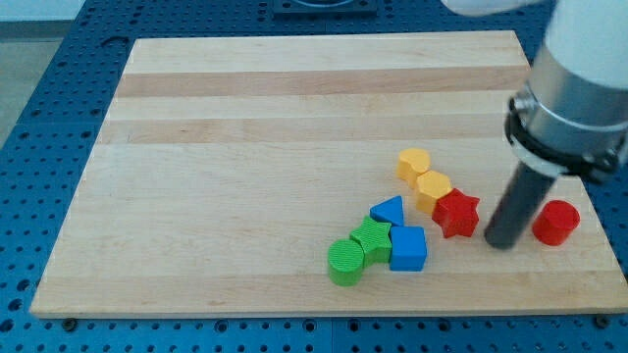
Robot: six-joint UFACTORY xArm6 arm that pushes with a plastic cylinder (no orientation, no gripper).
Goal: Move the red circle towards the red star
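Observation:
The red circle [556, 222] lies on the wooden board [245, 147] near the view's right edge. The red star [456, 213] lies to its left, touching a yellow block. My tip [502, 243] stands on the board between the two, a short way to the left of the red circle and just right of the red star. The dark rod rises up and to the right from the tip into the arm's white body at the view's top right.
A yellow hexagon block and a yellow heart block lie up-left of the red star. A blue triangle [389, 210], a blue cube [408, 248], a green star-like block [371, 239] and a green circle [344, 262] cluster lower left. The board's right edge is close to the red circle.

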